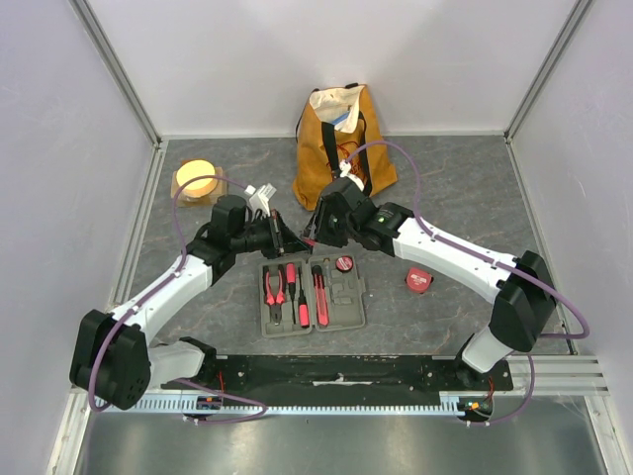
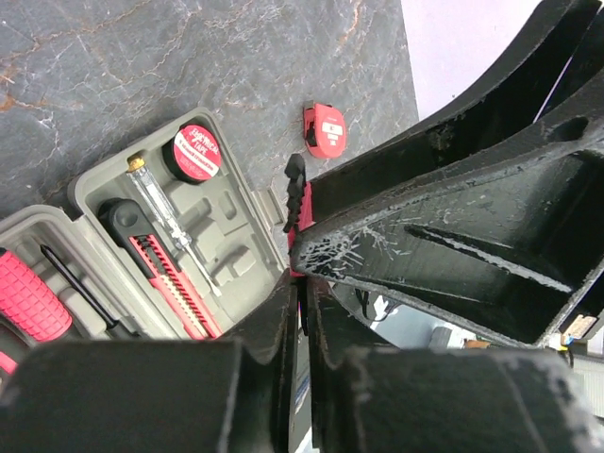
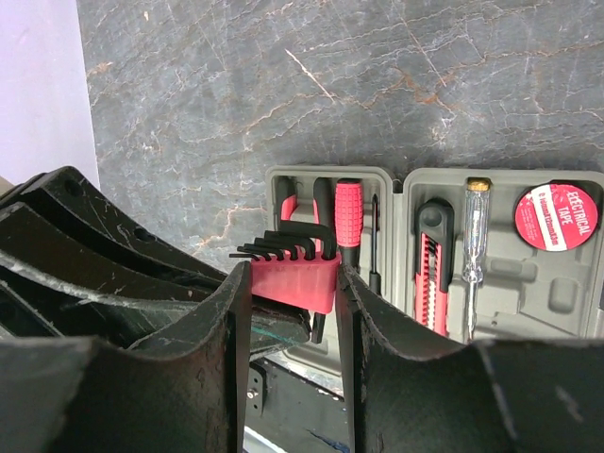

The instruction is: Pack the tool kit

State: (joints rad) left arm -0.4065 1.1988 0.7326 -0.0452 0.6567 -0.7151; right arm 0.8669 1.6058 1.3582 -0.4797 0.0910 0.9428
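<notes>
Tool kit case [image 1: 348,309] lies open on the desk [image 1: 465,198], just inside the middle of the near edge. Its moulded slots hold red-handled pliers [image 1: 274,288], a red screwdriver [image 3: 349,212], a red-and-black knife [image 3: 432,269], a clear tester screwdriver [image 3: 474,245] and a roll of electrical tape [image 3: 557,217]. The tape measure [image 1: 418,280] sits on the desk just beside the case, towards the right edge. The 2 hands meet above the case's far rim. The right hand [image 3: 294,302] is clamped on a red hex key set [image 3: 283,269], its fingers [image 3: 377,359] pressing both sides of the holder. The left hand [image 2: 304,297] is pinched almost flat on the same holder, seen edge-on. A mustard tote bag [image 1: 341,139] stands at the far edge, and a yellow-topped block [image 1: 196,180] sits near the far left corner.
</notes>
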